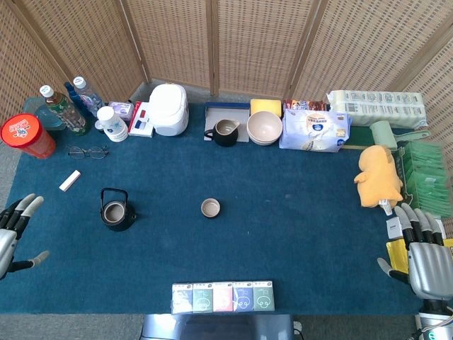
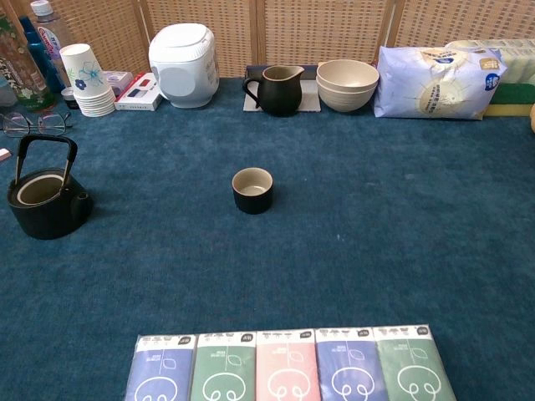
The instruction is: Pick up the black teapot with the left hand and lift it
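A: How far along is the lift?
B: Not begun. The black teapot [image 1: 117, 210] stands on the surface [image 1: 297, 234] near its left edge, lid off. The left hand [image 1: 15, 230] waits beside, fingers spread, empty; the right hand [image 1: 419, 249] too.
A: Counts?
B: One teapot, one small cup [image 2: 252, 190], five packets [image 2: 288, 366] along the front edge.

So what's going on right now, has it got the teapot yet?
Not yet. Left hand open, right hand open, both at table edges. Black teapot upright, untouched, lidless. Path clear.
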Controlling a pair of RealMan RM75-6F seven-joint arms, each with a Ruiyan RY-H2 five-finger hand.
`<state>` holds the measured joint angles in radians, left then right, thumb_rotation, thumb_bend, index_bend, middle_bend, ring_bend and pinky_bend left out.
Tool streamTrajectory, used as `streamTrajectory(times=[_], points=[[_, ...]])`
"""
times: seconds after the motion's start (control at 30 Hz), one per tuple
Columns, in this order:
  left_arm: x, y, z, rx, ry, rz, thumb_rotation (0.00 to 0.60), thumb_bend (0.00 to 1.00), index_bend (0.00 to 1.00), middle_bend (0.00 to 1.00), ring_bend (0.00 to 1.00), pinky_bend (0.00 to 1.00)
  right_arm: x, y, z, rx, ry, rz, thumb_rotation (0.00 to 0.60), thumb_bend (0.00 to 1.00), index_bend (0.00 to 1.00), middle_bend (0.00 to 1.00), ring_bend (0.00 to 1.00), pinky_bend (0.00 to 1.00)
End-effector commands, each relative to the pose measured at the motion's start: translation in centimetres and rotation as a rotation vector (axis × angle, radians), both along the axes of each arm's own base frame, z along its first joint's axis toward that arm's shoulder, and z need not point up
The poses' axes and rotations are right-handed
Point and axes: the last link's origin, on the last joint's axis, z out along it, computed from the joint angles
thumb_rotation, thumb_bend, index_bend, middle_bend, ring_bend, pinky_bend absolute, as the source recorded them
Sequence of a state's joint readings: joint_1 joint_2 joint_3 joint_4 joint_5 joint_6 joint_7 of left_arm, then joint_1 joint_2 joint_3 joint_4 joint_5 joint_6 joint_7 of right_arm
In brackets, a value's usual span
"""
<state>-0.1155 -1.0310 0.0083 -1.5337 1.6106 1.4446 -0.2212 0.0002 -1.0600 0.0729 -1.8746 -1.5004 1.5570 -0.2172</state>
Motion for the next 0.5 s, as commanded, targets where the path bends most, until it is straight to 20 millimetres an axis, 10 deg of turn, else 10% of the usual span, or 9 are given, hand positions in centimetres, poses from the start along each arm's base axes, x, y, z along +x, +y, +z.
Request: streamTrajectory(times=[0.03, 0.5], points=[[0.5, 1.3, 0.1, -0.025, -0.008, 0.007, 0.6, 0.0, 0.0, 0.0, 0.0, 0.11, 0.0, -0.1, 0.0, -0.001, -0.001, -0.003, 0.6, 0.0, 0.0, 0.0, 0.0, 0.0], [1.3, 3.2, 0.4, -0.091, 0.024, -0.004, 0.6, 0.0, 0.0, 0.0, 0.0, 0.11, 0.0, 0.1, -0.2, 0.012, -0.001, -0.004, 0.6, 0.0, 0.0, 0.0, 0.0, 0.0]])
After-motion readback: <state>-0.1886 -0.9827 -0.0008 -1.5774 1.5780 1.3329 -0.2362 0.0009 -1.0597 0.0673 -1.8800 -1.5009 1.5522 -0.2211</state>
